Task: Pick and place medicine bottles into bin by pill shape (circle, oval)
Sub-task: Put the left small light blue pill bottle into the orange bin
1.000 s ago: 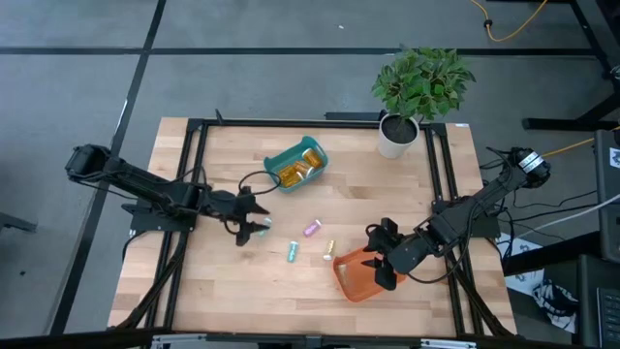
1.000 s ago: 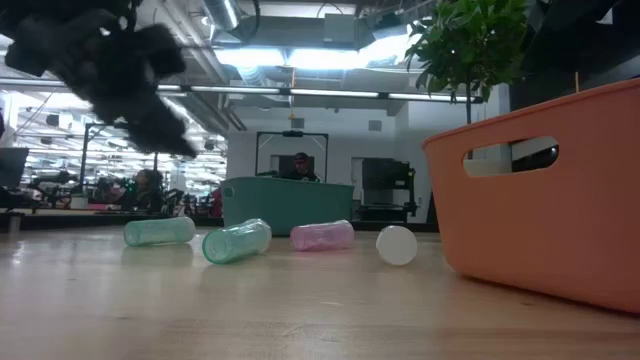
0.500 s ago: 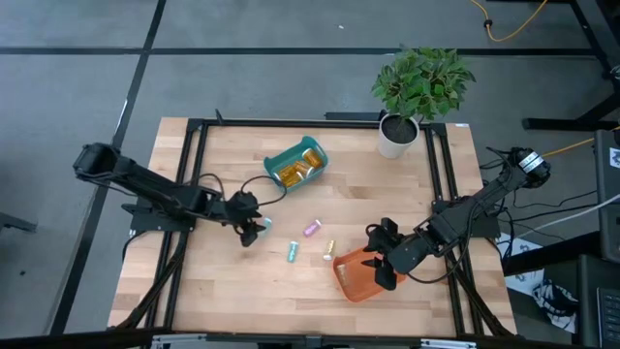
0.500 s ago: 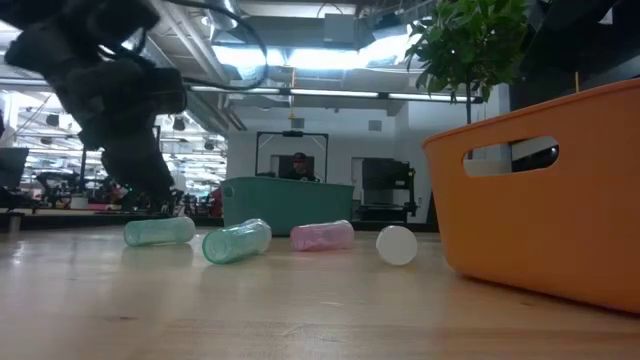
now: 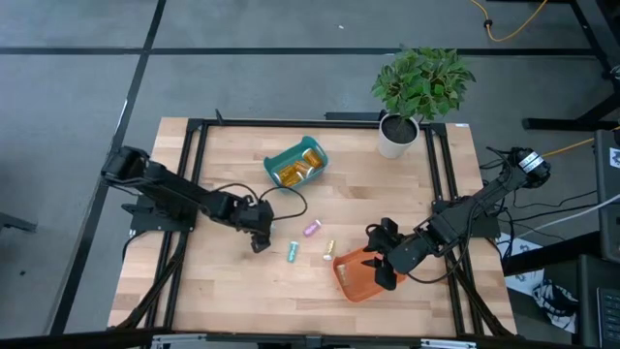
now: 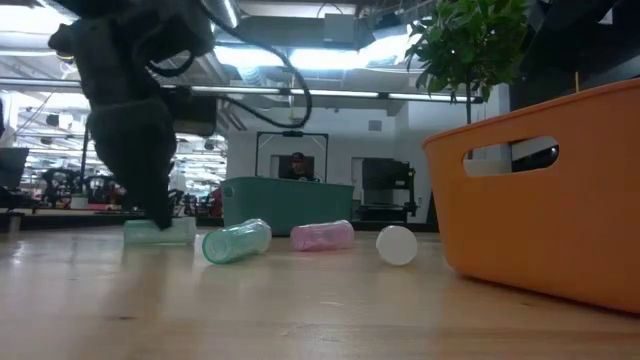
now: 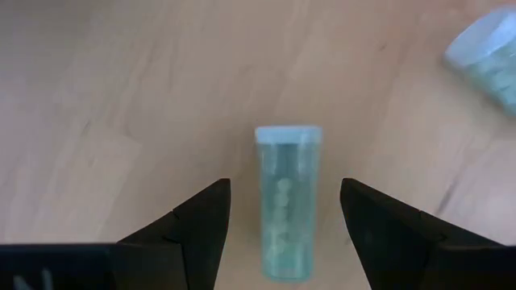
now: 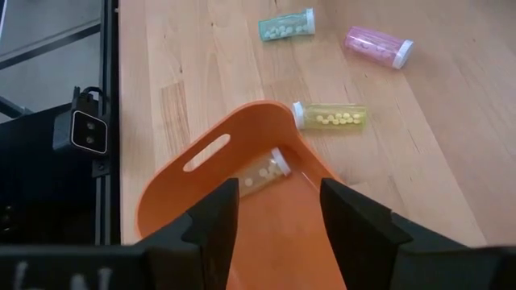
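The left claw (image 7: 280, 234) is down at the bench (image 5: 223, 281), its fingers spread to either side of a pale green bottle (image 7: 286, 201) lying flat between them, not yet pinched. The right claw (image 8: 274, 221), also spread, hovers over the orange bin (image 8: 201, 181), where one bottle (image 8: 262, 171) lies. Teal (image 8: 286, 26), purple (image 8: 379, 47) and yellow (image 8: 330, 117) bottles lie on the bench just beyond it.

The table (image 5: 223, 281) is pale, smooth matt wood. The green bottle (image 7: 286, 201) looks translucent plastic. The orange bin (image 8: 266, 242) and teal bin (image 5: 283, 158) are smooth, slightly glossy plastic.
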Motion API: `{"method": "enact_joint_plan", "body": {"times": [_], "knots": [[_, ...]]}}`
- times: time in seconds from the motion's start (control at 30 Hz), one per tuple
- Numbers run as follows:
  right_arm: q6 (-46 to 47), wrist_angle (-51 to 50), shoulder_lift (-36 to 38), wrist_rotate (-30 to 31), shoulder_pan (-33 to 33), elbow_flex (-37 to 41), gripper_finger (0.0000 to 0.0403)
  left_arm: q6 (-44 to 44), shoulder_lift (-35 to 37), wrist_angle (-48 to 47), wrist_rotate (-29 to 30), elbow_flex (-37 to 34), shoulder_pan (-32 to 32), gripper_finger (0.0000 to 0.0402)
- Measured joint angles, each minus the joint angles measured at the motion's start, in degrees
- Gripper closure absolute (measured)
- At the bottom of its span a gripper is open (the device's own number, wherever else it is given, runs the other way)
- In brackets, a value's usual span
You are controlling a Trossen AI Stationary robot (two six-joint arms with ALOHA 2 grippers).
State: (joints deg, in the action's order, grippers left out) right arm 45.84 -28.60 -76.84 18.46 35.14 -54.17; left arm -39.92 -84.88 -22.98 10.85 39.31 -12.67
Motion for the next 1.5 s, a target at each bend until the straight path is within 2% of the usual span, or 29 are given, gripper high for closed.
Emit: {"method": "enact_joint_plan", "body": {"times": [0.23,0.5,0.8,1.1,1.3,1.5], "knots": [[0.0,0.0,0.0,0.0,0.0,0.0,0.0226,4.5,-3.8,-0.8,-2.2,0.5,0.4,0.0172],[0.1,0.0,0.0,-0.1,0.0,0.0,0.0226,8.6,-2.4,-0.8,-3.1,0.2,0.4,0.0183],[0.1,0.0,0.0,-0.1,0.0,0.0,0.0226,9.0,-2.1,-0.5,-3.5,0.2,1.3,0.0254],[1.2,0.1,0.0,-0.1,0.0,0.0,0.0226,13.8,-2.0,0.8,-3.3,0.2,1.4,0.0338],[1.6,0.1,0.2,3.2,-0.4,-0.1,0.0226,18.1,-2.0,6.2,-3.2,3.4,1.4,0.0348],[-0.6,-1.6,1.3,8.1,-1.8,-4.9,0.0226,24.7,-2.0,22.5,-2.4,7.2,1.4,0.0349]]}}
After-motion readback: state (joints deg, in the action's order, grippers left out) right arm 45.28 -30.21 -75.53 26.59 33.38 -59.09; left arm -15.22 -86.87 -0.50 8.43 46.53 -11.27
